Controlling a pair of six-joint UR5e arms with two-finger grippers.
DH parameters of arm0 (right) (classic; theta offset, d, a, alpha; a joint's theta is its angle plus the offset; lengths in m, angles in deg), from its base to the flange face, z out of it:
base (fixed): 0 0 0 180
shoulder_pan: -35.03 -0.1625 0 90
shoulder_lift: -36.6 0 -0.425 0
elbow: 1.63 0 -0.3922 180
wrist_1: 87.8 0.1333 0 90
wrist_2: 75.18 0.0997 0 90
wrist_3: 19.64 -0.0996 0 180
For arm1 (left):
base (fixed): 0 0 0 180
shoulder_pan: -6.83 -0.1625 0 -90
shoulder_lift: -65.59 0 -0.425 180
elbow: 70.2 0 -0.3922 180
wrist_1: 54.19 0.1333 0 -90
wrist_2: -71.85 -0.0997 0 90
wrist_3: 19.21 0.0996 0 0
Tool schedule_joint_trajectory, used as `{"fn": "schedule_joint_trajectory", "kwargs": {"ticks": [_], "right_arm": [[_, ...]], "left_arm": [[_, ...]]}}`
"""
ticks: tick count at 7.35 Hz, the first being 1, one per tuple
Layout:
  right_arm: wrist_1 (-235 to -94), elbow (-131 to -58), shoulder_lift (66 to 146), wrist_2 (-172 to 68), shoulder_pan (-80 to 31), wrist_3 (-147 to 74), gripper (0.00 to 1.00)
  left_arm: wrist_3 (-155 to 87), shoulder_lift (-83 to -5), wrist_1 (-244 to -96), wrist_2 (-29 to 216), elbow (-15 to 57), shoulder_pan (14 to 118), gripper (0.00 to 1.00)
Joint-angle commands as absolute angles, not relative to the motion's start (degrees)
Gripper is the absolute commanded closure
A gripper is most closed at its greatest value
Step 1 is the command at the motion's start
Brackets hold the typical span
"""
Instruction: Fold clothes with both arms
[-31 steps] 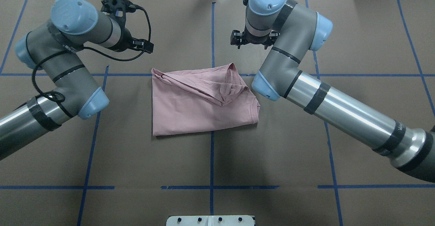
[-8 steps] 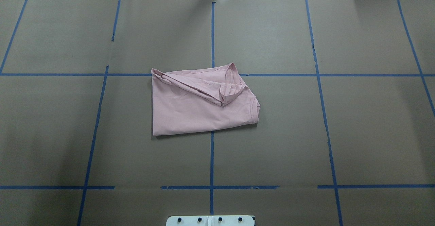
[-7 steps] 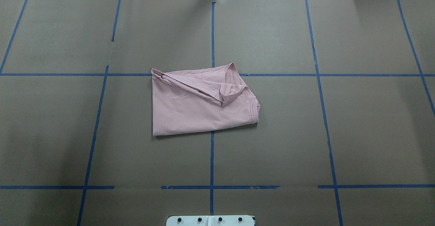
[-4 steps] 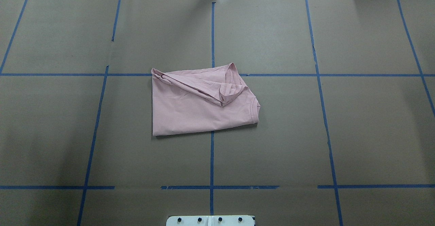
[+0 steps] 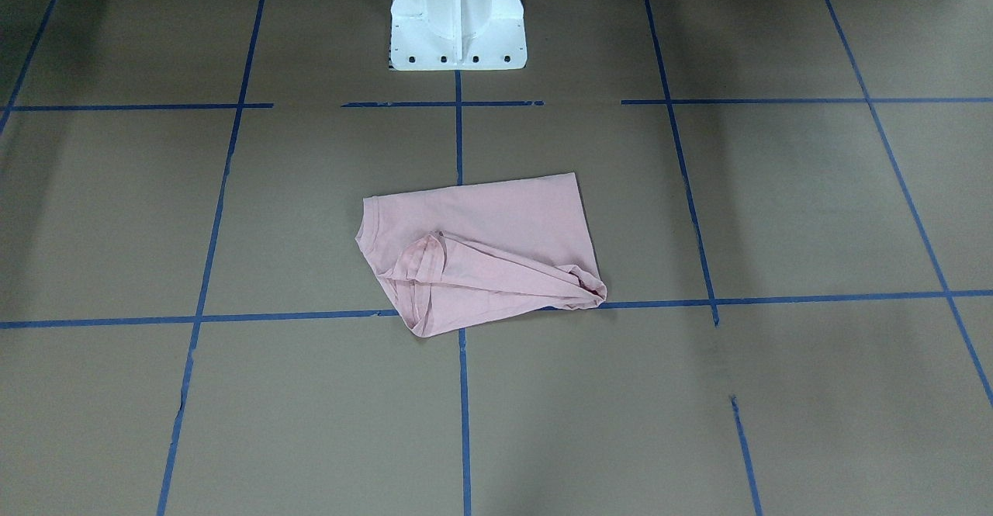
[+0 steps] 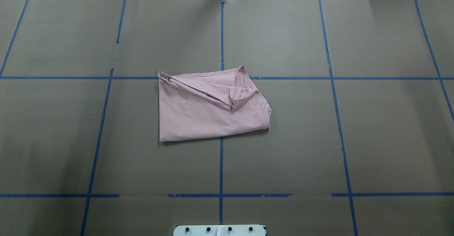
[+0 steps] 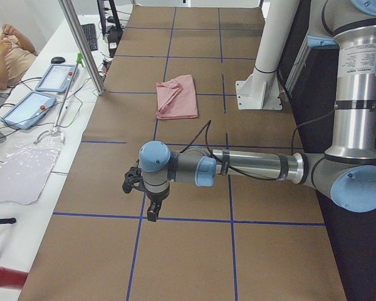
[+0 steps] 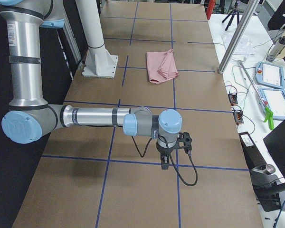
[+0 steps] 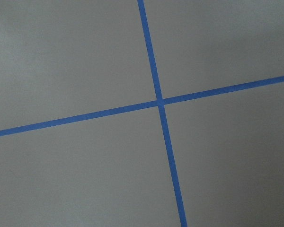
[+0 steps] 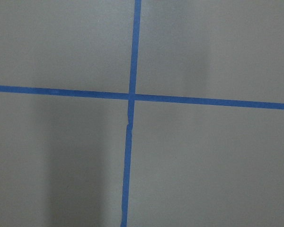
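The pale pink T-shirt (image 6: pixel 209 104) lies folded into a rough rectangle near the table's middle, with a sleeve flap folded across its far part. It also shows in the front view (image 5: pixel 481 248) and both side views (image 7: pixel 177 96) (image 8: pixel 161 65). Its print is hidden. No gripper touches it. My left gripper (image 7: pixel 151 212) hangs over bare table far toward the table's left end. My right gripper (image 8: pixel 165 162) hangs over bare table far toward the right end. I cannot tell whether either is open or shut. Both wrist views show only brown paper and blue tape.
Brown paper with blue tape lines (image 6: pixel 221 165) covers the table. The white pedestal base (image 5: pixel 458 19) stands at the robot's edge. A metal post (image 7: pixel 81 44), tablets (image 7: pixel 56 78) and an operator (image 7: pixel 3 53) are along the far side.
Both arms, which hovered beside the shirt's far edge 4.2 s ago, have left the overhead view. The shirt has not moved in the last second.
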State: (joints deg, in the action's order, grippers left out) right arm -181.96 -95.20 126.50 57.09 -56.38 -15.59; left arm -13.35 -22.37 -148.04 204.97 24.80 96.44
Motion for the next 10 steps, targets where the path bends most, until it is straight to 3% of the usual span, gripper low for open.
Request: {"fn": "schedule_joint_trajectory", "kwargs": {"ticks": [1,10], "right_arm": [[-184.04,-95.85,126.34,57.10,-56.38,-15.59,0.00],[-183.95,-95.76,126.25,57.10,-55.76,-15.59,0.00]], "left_arm": [[-13.41,-22.21,-147.45,205.00,24.81,96.48,0.00],[-13.14,-22.91,-144.46,204.83,26.57,96.39,0.00]]}}
